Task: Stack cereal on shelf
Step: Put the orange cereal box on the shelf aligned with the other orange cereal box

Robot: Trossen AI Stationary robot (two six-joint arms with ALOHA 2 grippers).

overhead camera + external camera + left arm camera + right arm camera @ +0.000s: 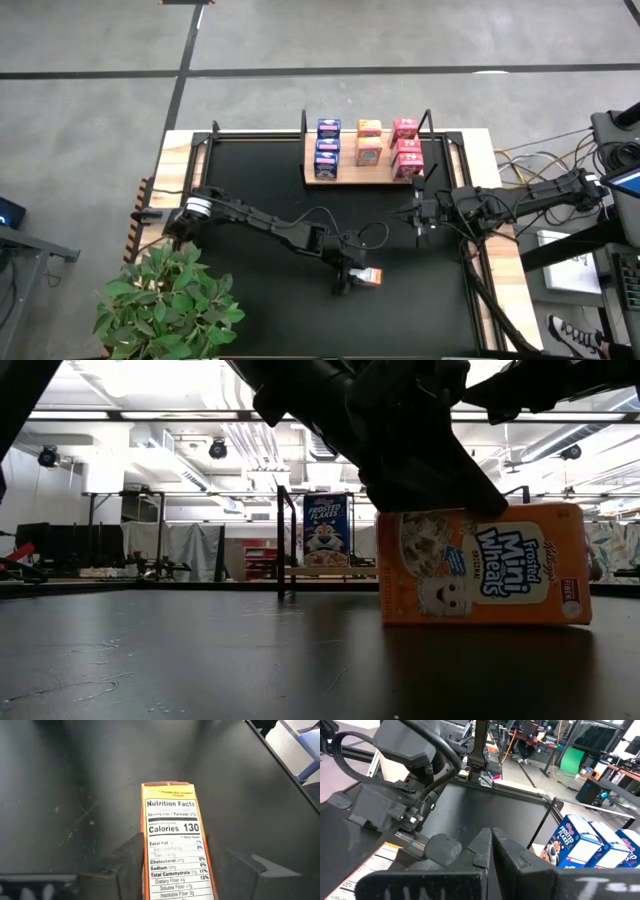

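Left gripper (352,280) clamps 1 orange cereal box (370,277), which rests on the black mat (250,290) near the front edge. Right gripper (421,212) hovers mid-mat, fingers pressed together, holding nothing. Farther back, shelf (345,177) carries 3 blue (327,148), 2 orange (369,141), 3 red-pink boxes (407,147).

Eight small cereal boxes (368,143) stand in three stacks on the wooden shelf (361,172); one orange Mini-Wheats box (371,277) lies near the surface's front.
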